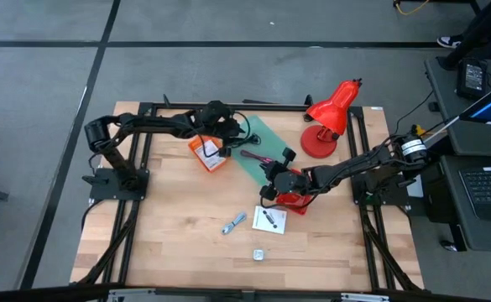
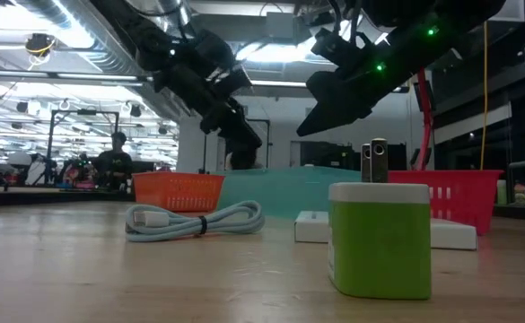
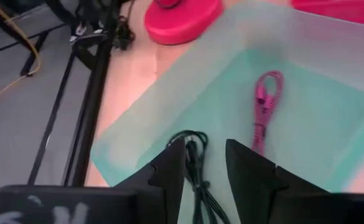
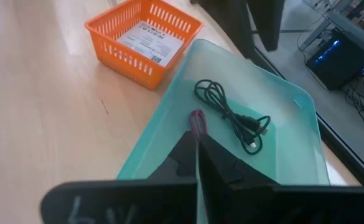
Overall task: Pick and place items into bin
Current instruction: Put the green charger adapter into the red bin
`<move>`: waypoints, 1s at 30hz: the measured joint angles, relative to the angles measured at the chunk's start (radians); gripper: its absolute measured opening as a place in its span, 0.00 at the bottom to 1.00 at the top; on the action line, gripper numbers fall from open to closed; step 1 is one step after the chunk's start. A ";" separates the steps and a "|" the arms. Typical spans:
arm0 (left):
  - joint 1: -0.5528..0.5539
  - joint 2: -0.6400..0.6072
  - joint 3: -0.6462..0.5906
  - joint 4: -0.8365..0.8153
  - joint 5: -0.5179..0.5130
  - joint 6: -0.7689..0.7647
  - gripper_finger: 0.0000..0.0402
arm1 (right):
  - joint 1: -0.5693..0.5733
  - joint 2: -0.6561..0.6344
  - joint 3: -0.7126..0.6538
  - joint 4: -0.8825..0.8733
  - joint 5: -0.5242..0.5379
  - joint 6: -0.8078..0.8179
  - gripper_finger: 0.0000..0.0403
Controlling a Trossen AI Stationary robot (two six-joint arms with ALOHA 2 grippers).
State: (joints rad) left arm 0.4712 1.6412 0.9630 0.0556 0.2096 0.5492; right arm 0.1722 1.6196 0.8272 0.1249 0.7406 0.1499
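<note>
The teal bin [image 1: 266, 143] sits at the table's far middle. Inside it lie a black coiled cable [image 4: 231, 115] and a maroon cable [image 3: 266, 109], both flat on its floor. My left gripper [image 3: 205, 165] hangs open over the bin's far-left part, its fingers on either side of the black cable [image 3: 197, 168] and above it. My right gripper [image 4: 197, 143] is shut and raised above the bin's near-right rim; its fingertips hide part of the maroon cable [image 4: 196, 121]. On the table lie a flat white box [image 1: 270, 220], a coiled blue-white cable [image 1: 234, 222] and a small pale square [image 1: 259, 253].
An orange basket [image 1: 207, 153] holding a printed card stands left of the bin. A red basket [image 1: 294, 201] sits under my right arm. The red desk lamp [image 1: 329, 117] stands at the far right. Bare wood lies toward the near and left edges.
</note>
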 joint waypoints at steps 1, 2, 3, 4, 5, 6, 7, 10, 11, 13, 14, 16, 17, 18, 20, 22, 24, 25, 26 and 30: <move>-0.006 -0.017 0.000 -0.021 0.000 0.012 0.27 | 0.000 0.000 0.000 0.000 0.000 -0.001 0.00; -0.013 -0.037 0.000 -0.039 0.001 0.025 0.26 | 0.000 0.000 0.000 -0.001 0.000 -0.001 0.00; -0.021 -0.059 0.000 -0.061 0.002 0.031 0.25 | 0.000 0.000 0.000 -0.003 0.000 -0.003 0.00; -0.028 -0.081 0.000 -0.090 0.002 0.036 0.24 | 0.001 0.000 0.000 -0.005 -0.001 -0.009 0.00; -0.037 -0.102 0.000 -0.120 0.003 0.038 0.22 | 0.002 0.000 0.000 -0.006 -0.009 -0.022 0.00; -0.046 -0.123 0.000 -0.152 0.010 0.038 0.21 | 0.002 0.000 0.000 -0.006 -0.023 -0.029 0.00; -0.056 -0.142 0.000 -0.181 0.025 0.040 0.19 | 0.002 0.000 0.000 -0.006 -0.041 -0.040 0.00; -0.080 -0.198 0.000 -0.256 0.100 0.039 0.13 | 0.002 0.000 0.000 -0.008 -0.080 -0.053 0.00; -0.089 -0.212 0.000 -0.281 0.123 0.038 0.11 | 0.002 0.000 0.000 -0.008 -0.084 -0.054 0.00; -0.109 -0.235 0.000 -0.321 0.146 0.023 0.05 | 0.002 0.000 0.000 -0.013 -0.084 -0.054 0.00; -0.119 -0.245 0.000 -0.338 0.157 0.013 0.03 | 0.002 0.000 0.000 -0.018 -0.084 -0.054 0.00; -0.142 -0.259 0.000 -0.361 0.171 0.005 0.01 | 0.004 0.000 0.000 -0.027 -0.090 -0.054 0.00; -0.154 -0.262 0.000 -0.373 0.174 0.002 0.01 | 0.007 0.000 0.000 -0.031 -0.094 -0.054 0.00; -0.167 -0.263 -0.001 -0.384 0.173 -0.005 0.01 | 0.010 0.000 0.000 -0.032 -0.104 -0.054 0.00; -0.192 -0.265 -0.001 -0.401 0.174 -0.022 0.01 | 0.022 0.000 0.000 -0.034 -0.116 -0.054 0.00; -0.219 -0.265 -0.005 -0.403 0.174 -0.043 0.01 | 0.037 0.000 0.000 -0.034 -0.116 -0.063 0.00; -0.248 -0.265 -0.019 -0.394 0.174 -0.059 0.01 | 0.054 0.000 0.000 -0.034 -0.117 -0.081 0.00; -0.264 -0.265 -0.029 -0.385 0.172 -0.068 0.01 | 0.063 0.000 0.000 -0.034 -0.116 -0.082 0.00; -0.281 -0.265 -0.043 -0.366 0.170 -0.083 0.01 | 0.071 0.000 0.000 -0.033 -0.116 -0.083 0.00; -0.346 -0.265 -0.097 -0.308 0.153 -0.161 0.01 | 0.108 0.000 0.000 -0.033 -0.117 -0.080 0.00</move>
State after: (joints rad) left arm 0.1254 1.3760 0.8655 -0.2521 0.3622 0.3880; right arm 0.2800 1.6196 0.8272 0.0917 0.6235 0.0696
